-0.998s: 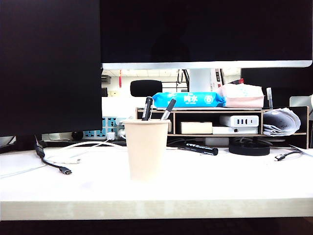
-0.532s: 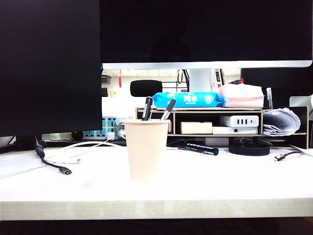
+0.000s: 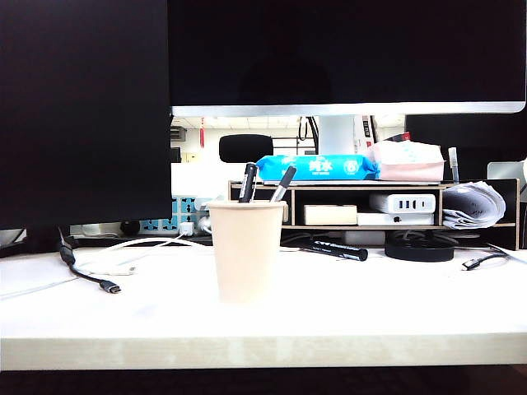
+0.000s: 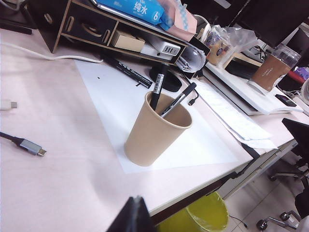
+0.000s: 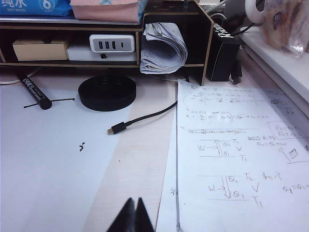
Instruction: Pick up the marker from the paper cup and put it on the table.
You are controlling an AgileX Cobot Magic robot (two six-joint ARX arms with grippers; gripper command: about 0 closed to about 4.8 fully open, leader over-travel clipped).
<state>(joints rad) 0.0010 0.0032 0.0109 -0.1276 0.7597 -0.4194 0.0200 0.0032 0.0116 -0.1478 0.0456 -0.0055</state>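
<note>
Exterior view: cup (image 3: 246, 250) upright on the white worktop (image 3: 346, 313), two pens poking above its rim: a black one (image 3: 248, 183) and a thinner one with a grey tip (image 3: 283, 183). Marker (image 3: 333, 248) flat on the worktop behind and right of the cup, in front of the wooden shelf (image 3: 375, 206). No arm visible here.

Left wrist view: cup (image 4: 156, 129) on a white sheet (image 4: 120, 96), both pens (image 4: 157, 88) leaning inside. Marker (image 4: 127, 73) lying well apart beyond it, near the shelf. Left gripper (image 4: 131, 217): only a dark tip visible, above the worktop edge; spread of the fingers impossible to tell.

Right wrist view: right gripper (image 5: 130, 216) above the bare worktop, fingers pressed together, holding nothing. Marker's cap end (image 5: 36, 94) beside a black round puck (image 5: 107, 92); handwritten paper (image 5: 236, 159) alongside.
</note>
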